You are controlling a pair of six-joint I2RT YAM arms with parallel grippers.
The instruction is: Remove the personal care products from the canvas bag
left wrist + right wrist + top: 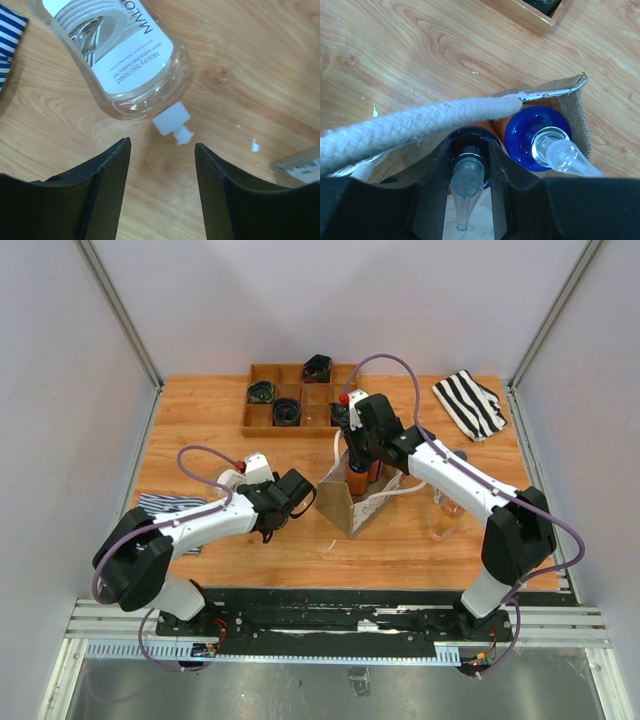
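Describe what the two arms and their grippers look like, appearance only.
The left arm and right arm have white links with bulky black joints. A lilac cable loops off each, and a small red spot sits near each wrist. The left gripper and right gripper have flat matte black fingers.
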